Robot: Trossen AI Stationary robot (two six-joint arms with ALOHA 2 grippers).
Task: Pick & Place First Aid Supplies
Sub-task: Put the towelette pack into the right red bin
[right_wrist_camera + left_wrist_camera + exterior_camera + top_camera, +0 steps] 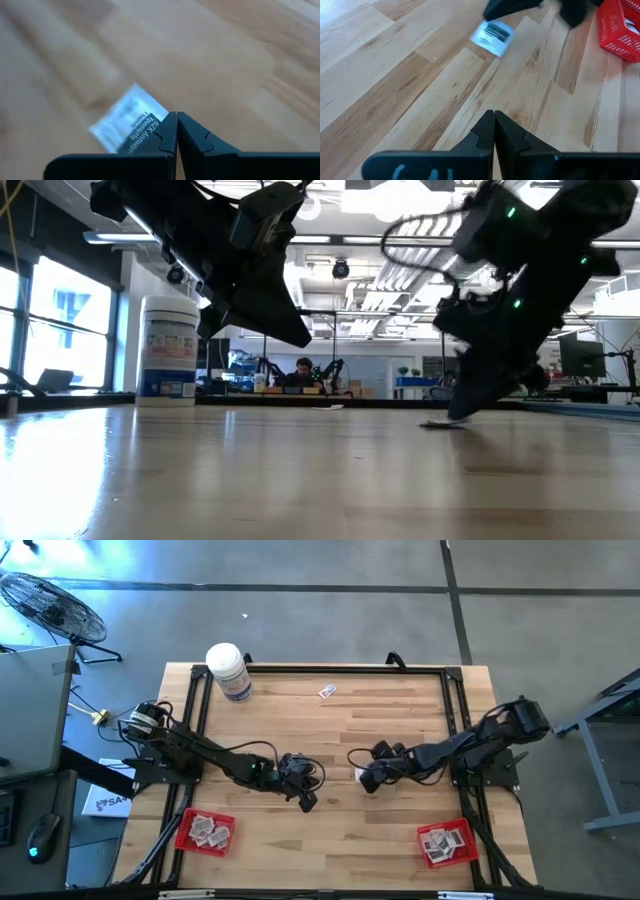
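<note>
One first aid packet point(129, 121), small, white and square with dark print, lies flat on the wooden table point(330, 830) near its middle. My right gripper point(176, 120) is shut at the packet's corner; the low view shows its tip down at the packet point(438, 423). Another packet point(327, 691) lies alone near the far edge. My left gripper point(306, 803) hangs shut above the table, left of centre, with nothing in it point(494, 117). Each of the two red trays point(182, 833) point(468, 852) near the front edge holds several packets. My right gripper has the packet by one corner point(156, 124), which runs in behind one finger point(169, 131), so the pinch itself is hidden. The fingers slant down from the table's right side. The rest of the packet lies flat on the table.
A large white bottle point(229, 670) with a white cap stands at the far left of the table. A black frame point(452, 700) runs round the table's edges. Bare wood lies between the two arms and the front trays.
</note>
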